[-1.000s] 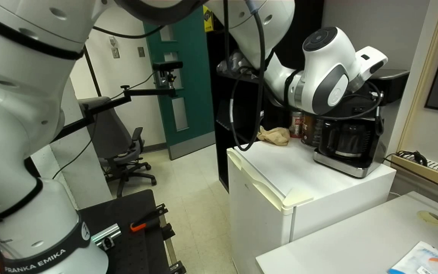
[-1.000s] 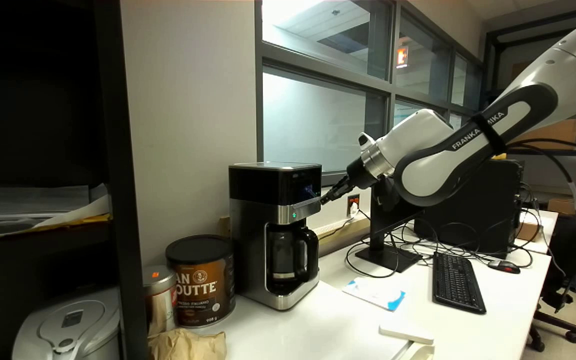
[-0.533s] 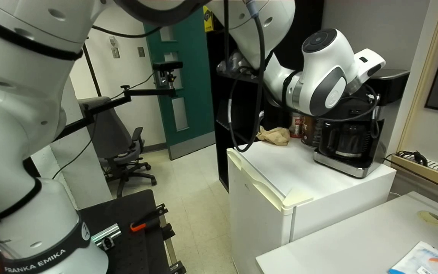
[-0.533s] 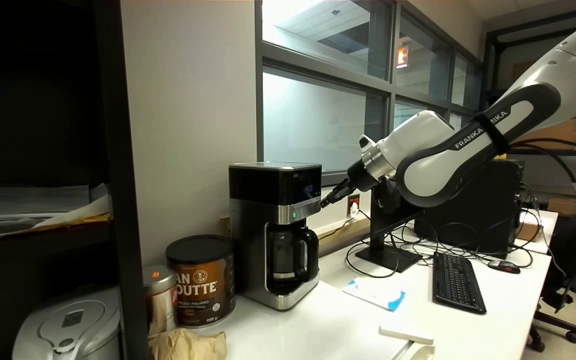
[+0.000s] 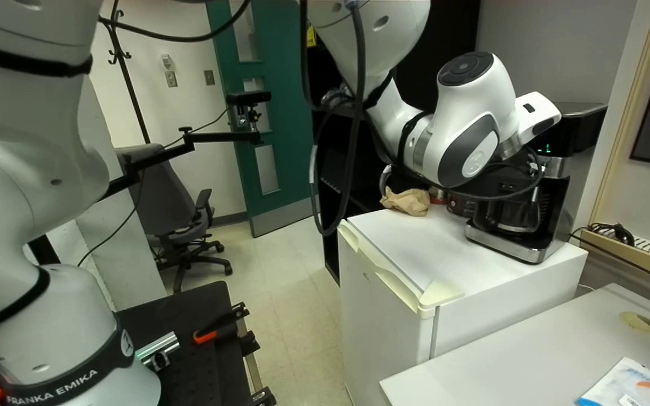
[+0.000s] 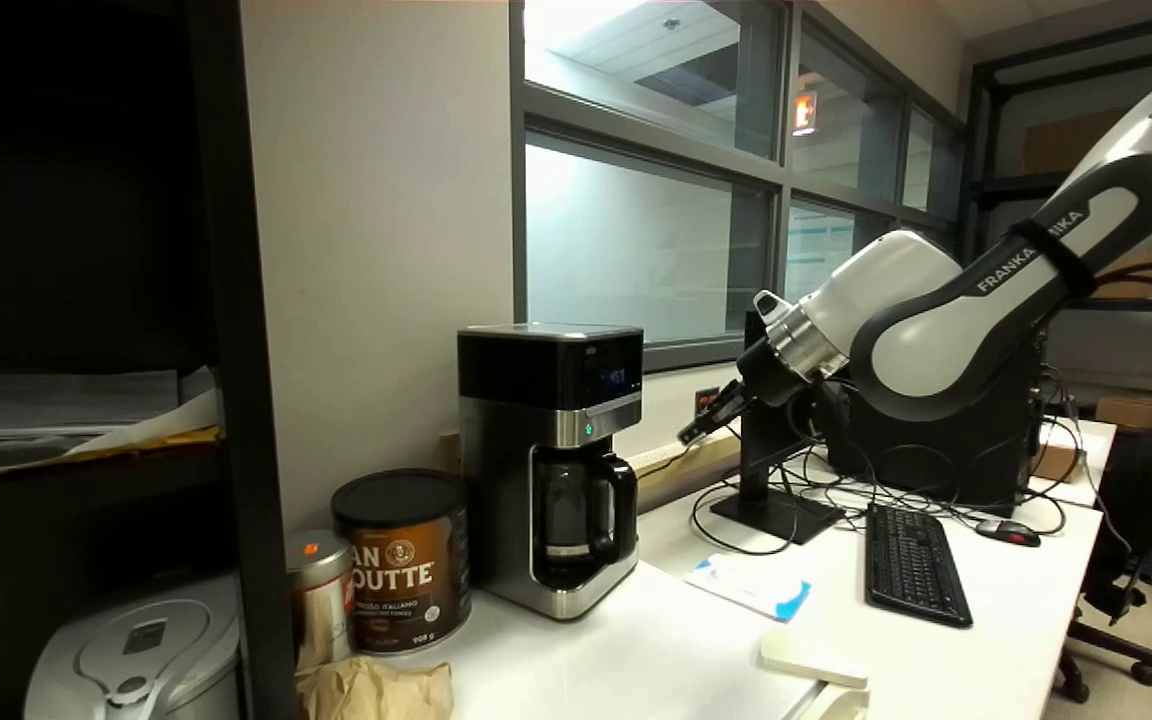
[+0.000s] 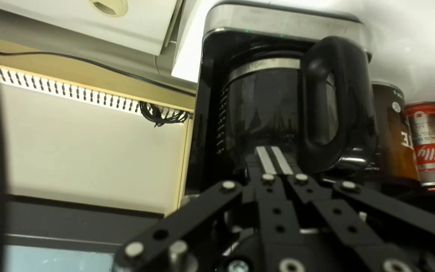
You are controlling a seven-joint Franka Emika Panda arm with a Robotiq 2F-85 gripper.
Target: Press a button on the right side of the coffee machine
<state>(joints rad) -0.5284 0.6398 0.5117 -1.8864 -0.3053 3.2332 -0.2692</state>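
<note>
Coffee machine [image 6: 506, 460]: it stands upright on the fridge [image 5: 381, 321], whose flat top serves as tabletop [image 5: 426, 242]; the display [image 6: 614, 376] and a green light [image 6: 589, 429] are lit.
Jaws: in the wrist view they look pressed together, with nothing between; in an exterior view their ends hang in front of the machine, apart from it.
Button: too small to make out; if it is already pressed, I cannot tell.
Push on the machine: I expect a stiff, rather heavy body, which yet may slide on the smooth tabletop; a light, straight push should suffice. No grasp is needed; to steady it, hold the side wall [image 6: 499, 510].
Glass pot [image 7: 263, 98]: it sits inside the machine; probably fragile and slippery, so take it only by the handle [image 7: 356, 117]. What it contains, I cannot tell.
Brown can [image 6: 401, 575]: just beside the machine, with the black lid [image 6: 398, 487] on; the contents are hidden.
Small can [image 7: 431, 130]: next to the brown can; contents also not visible.
Brown paper [image 5: 407, 201]: crumpled near the cans; perhaps a bag, its filling unknown.
</note>
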